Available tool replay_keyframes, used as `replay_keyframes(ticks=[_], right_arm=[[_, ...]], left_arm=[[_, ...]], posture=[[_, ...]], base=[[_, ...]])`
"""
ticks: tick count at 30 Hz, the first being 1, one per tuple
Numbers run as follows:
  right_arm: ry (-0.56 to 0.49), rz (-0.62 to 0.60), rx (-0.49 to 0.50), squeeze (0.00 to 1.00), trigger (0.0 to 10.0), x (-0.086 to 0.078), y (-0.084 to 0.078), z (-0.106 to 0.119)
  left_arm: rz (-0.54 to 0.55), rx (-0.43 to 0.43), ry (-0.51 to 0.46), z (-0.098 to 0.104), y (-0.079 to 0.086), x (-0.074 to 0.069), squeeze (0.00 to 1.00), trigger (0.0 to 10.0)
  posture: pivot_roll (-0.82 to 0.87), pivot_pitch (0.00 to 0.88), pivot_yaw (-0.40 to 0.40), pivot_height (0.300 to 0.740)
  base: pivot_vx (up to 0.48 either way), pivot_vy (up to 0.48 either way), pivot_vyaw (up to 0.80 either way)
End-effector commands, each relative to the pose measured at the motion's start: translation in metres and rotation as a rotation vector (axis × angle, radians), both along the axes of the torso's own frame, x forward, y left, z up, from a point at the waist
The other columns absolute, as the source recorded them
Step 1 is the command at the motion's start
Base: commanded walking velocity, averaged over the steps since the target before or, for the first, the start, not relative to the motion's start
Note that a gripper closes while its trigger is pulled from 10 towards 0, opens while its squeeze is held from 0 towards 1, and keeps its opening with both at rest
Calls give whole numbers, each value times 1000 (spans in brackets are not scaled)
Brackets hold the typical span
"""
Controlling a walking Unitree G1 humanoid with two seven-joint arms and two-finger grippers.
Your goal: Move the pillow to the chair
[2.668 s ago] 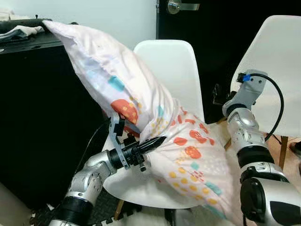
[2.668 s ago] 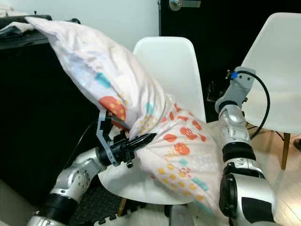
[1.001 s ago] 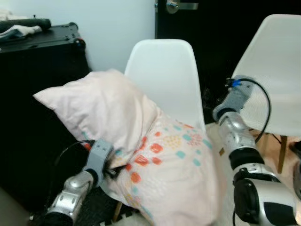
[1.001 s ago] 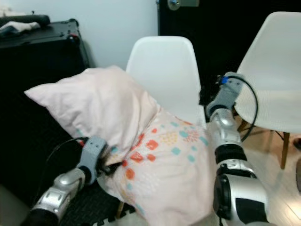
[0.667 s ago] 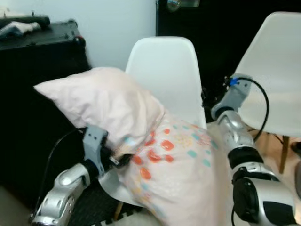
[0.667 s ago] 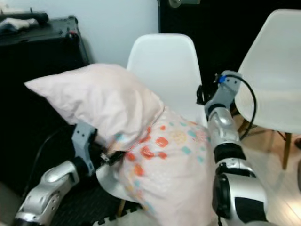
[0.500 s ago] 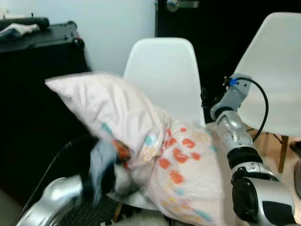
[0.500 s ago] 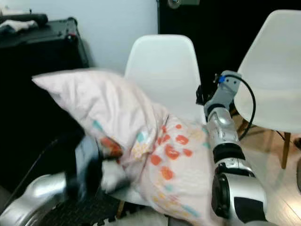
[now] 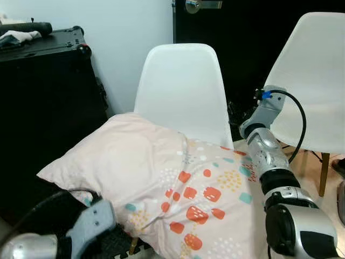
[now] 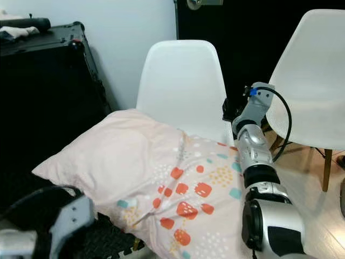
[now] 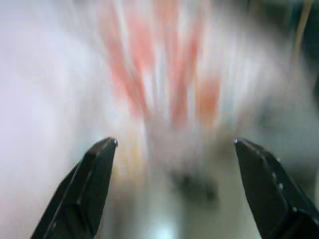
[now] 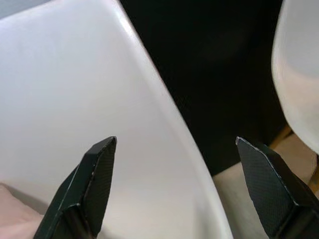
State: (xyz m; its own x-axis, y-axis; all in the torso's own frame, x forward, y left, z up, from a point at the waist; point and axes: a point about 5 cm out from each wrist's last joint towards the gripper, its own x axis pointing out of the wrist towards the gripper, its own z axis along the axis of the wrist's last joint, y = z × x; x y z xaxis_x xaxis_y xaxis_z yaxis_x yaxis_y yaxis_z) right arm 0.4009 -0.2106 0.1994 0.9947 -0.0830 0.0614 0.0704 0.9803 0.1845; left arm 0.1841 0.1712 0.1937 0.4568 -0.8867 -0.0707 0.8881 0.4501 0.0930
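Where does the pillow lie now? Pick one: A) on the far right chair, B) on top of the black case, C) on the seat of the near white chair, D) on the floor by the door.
C: the pillow lies flat across the seat of the near chair, in front of its backrest; both grippers are open, the left gripper facing it, the right gripper by the backrest.

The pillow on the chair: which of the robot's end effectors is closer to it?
Left. The left end effector is open right in front of the pillow; the right end effector is open beside the chair backrest, past the pillow.
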Motion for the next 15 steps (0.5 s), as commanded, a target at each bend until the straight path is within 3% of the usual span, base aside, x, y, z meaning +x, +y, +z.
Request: replay_keyframes(ticks=[1,2,3,4,5,6,7,8,12,13,14,15], right_arm=[[6,51,22,976,10000,3,13,0],[6,51,22,976,10000,3,13,0],[-2,75,23,714,10000,3,17,1],[-2,75,23,714,10000,3,17,1],[-8,94,22,714,10000,4,21,2],[-32,112,30,333,10000,3,24,4],[-57,117,68,0,10000,2,23,4],[-64,115,83,0,10000,2,22,5],[-68,113,93,0,10000,1,21,5],[-80,115,103,0,10000,1,19,6],[-94,115,115,0,10000,0,18,7],[-94,115,115,0,10000,0,18,7]], left_arm=[[-50,-260,-159,42,-6,-6,0,10000],[-50,-260,-159,42,-6,-6,0,10000],[5,-363,-217,52,-4,1,0,10000],[5,-363,-217,52,-4,1,0,10000],[65,-431,-248,56,-1,9,0,10000],[156,-486,-249,56,2,21,0,10000],[442,-566,-139,40,9,56,0,10000],[525,-588,-91,33,10,66,0,10000],[575,-600,-57,28,11,71,0,10000],[656,-466,7,11,6,81,0,10000],[716,-389,42,-2,2,87,0,10000],[716,-389,42,-2,2,87,0,10000]], posture=[[-180,47,-27,490],[-180,47,-27,490],[-172,46,-31,490],[-172,46,-31,490],[-172,46,-31,490],[-174,44,-27,490],[-174,44,-26,500],[-174,44,-26,505],[-174,44,-26,515],[-184,43,-24,520],[-187,42,-24,525],[-187,42,-24,525]], base=[[0,0,0],[0,0,0],[0,0,0],[0,0,0],[0,0,0],[0,0,0],[0,0,0],[0,0,0],[0,0,0],[-480,0,0],[-480,0,0],[-480,0,0]])
